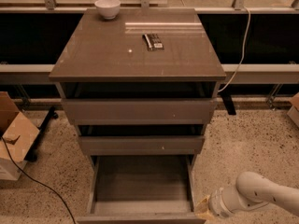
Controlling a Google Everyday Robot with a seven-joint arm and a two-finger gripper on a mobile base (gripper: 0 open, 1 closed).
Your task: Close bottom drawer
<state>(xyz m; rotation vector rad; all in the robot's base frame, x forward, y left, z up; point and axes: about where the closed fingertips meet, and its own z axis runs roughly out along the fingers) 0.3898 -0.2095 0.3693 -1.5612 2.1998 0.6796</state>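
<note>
Nearest, at the lower edge: the bottom drawer (140, 185), a shallow rectangular box of smooth, matt grey-brown board, pulled fully out of the cabinet. Its open side faces up. Its flat front panel runs left to right, and its side walls run from the cabinet toward the viewer.

Just beside its right front corner is the gripper (204, 208), a yellowish tip on a rounded white arm (257, 192); whether it is open or closed cannot be told.

Below lies a speckled floor (243, 143).

Behind: the middle drawer (140, 144) and the top drawer (139, 111), both slightly ajar.

Farthest: the glossy cabinet top (107, 50), bearing a dark flat packet (153, 41) and a round white bowl (107, 7).
</note>
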